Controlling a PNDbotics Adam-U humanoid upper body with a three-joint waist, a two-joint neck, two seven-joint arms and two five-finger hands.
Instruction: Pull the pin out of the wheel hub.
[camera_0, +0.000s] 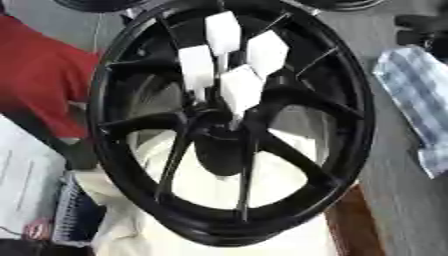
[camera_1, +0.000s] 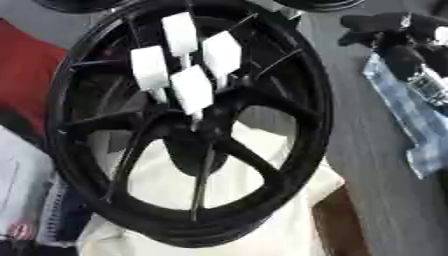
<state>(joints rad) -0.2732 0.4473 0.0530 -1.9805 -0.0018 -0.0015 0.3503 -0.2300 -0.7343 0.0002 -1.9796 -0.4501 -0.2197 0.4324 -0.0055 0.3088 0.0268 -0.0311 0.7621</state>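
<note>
so the black wheel (camera_0: 232, 125) is lying face-up and filling most of both views, spokes fanning out from the hub (camera_0: 223, 135) in the middle, and it's sitting on a cream cloth (camera_0: 219, 220) that's showing through the gaps between the spokes. four white tags (camera_0: 232, 57) are hanging in a cluster over the upper spokes, just above the hub, each one on a thin stem. the pin itself i'm not managing to pick out, it's all dark around the hub. over in the right eye view's top right corner the right hand (camera_1: 389, 32) is sitting well apart from the wheel, black, just above a blue checked cloth (camera_1: 411, 115) that's lying on the grey surface (camera_1: 367, 165). can't tell if its fingers are open or curled, and it isn't touching the wheel. the left hand isn't showing anywhere. something red (camera_0: 39, 75) is sitting behind the wheel on the left, and some white paper and a bluish pad (camera_0: 74, 215) are lying down in the lower left corner.
</note>
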